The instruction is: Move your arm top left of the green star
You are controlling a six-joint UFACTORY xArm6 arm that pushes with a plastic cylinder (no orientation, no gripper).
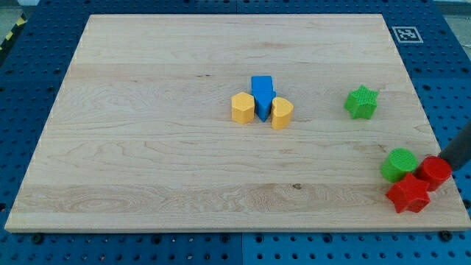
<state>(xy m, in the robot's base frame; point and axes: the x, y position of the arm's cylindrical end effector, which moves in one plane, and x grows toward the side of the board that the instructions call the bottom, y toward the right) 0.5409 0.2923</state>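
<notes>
Green star (pixel 361 101) sits alone on the wooden board's (pixel 147 147) right side, ridged bright green and points a bit soft, well apart from my tip (pixel 444 161), which holds nothing and seems to touch the red cylinder (pixel 435 171) near the bottom-right.

Eight blocks are sitting on the wooden board (pixel 147 147). Two are yellow (pixel 243 107) (pixel 282 112). Two are blue (pixel 262 84) (pixel 264 104). Two are green, a star (pixel 361 102) and a round one (pixel 399 164). Two are red (pixel 435 171) (pixel 408 194).
</notes>
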